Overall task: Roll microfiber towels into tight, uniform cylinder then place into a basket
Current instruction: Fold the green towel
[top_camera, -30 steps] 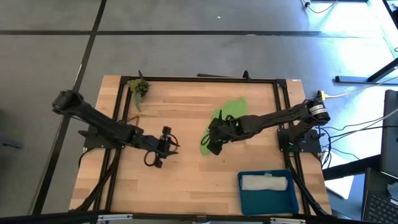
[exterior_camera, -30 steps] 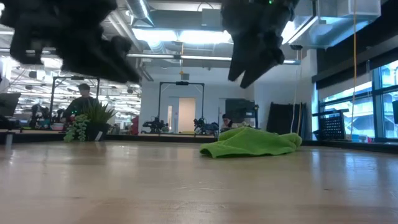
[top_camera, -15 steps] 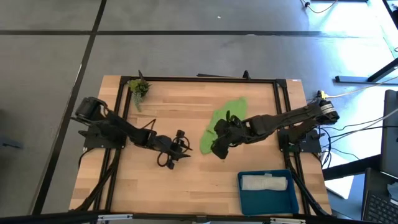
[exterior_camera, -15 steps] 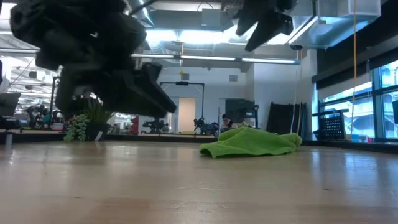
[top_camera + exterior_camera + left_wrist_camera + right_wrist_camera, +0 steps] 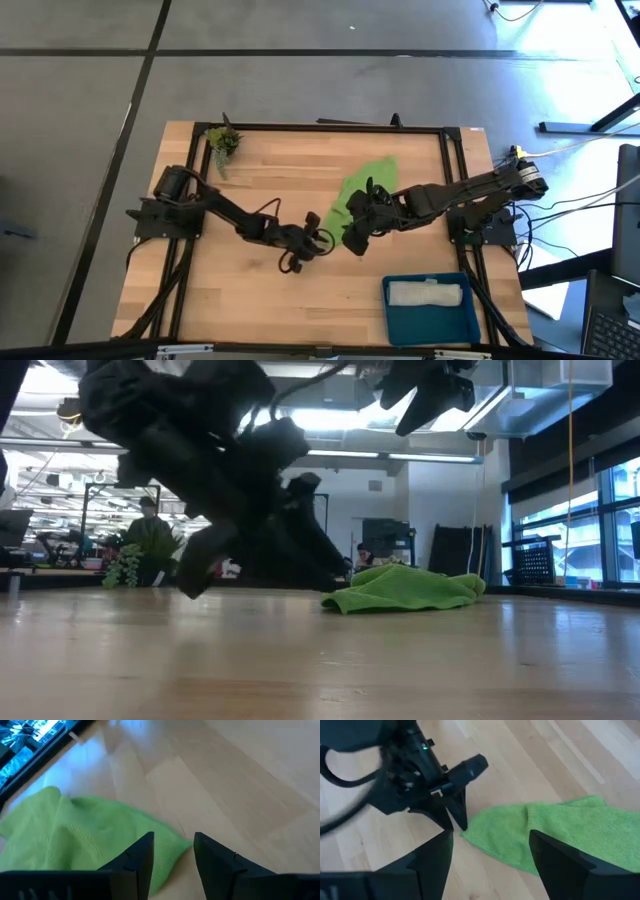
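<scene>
The lime green towel [image 5: 366,180] lies crumpled and unrolled on the table's middle; it also shows in the low view [image 5: 405,588]. My left gripper [image 5: 318,240] is open, low at the towel's near-left corner [image 5: 172,845], with a finger on either side of that corner. My right gripper [image 5: 353,238] is open and empty, hovering above the towel's near end [image 5: 520,840]. The pale grey-white towel [image 5: 427,293] lies rolled inside the teal-blue basket [image 5: 400,325] at the near right.
A small leafy plant sprig [image 5: 222,140] stands at the table's far left corner. The two grippers are close together over the towel's near end; my left gripper shows in the right wrist view [image 5: 452,812]. Bare wood [image 5: 250,300] lies along the near left.
My left gripper has swept toward the table's right edge and down, from mid-left to the green towel's near-left corner. My right gripper has risen and shifted slightly toward the right. The towel has stayed where it was.
</scene>
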